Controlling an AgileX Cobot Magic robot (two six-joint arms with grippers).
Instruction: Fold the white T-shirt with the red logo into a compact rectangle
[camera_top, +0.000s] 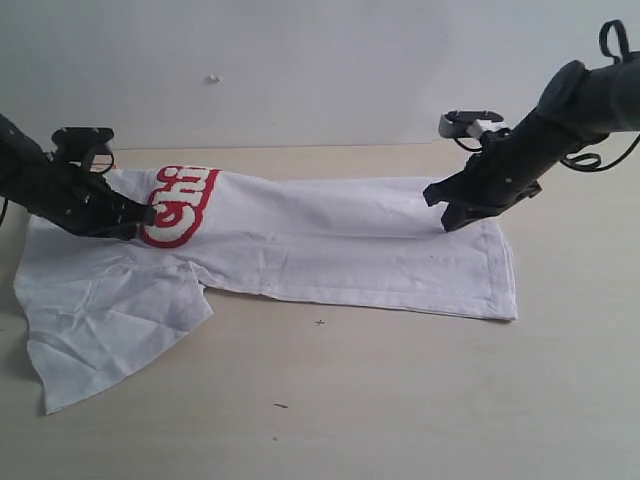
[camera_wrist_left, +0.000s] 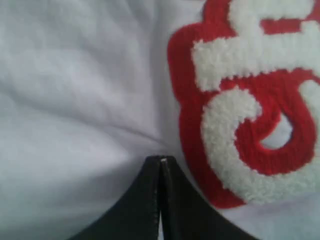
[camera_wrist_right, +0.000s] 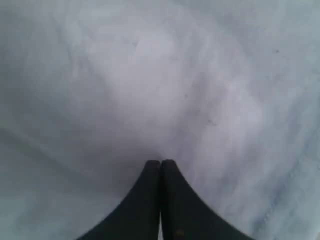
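The white T-shirt (camera_top: 330, 245) lies flat across the table (camera_top: 420, 400), folded lengthwise; hem end at right, short of the table's right side; one sleeve (camera_top: 110, 330) splays toward the near left; bare tabletop in front and to the right. The red logo (camera_top: 180, 205) is partly showing at far left. Left gripper (camera_top: 143, 215) has its jaws together, tips on cloth beside the logo; right gripper (camera_top: 450, 222) has its jaws together on cloth near the hem; can't tell if either pinches fabric. Light wood surface; plain white wall (camera_top: 300, 60) behind.

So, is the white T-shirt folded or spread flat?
Partly folded: the white T-shirt lies as a long band, the red logo cut off at a fold, one sleeve spread out. Not a compact rectangle.
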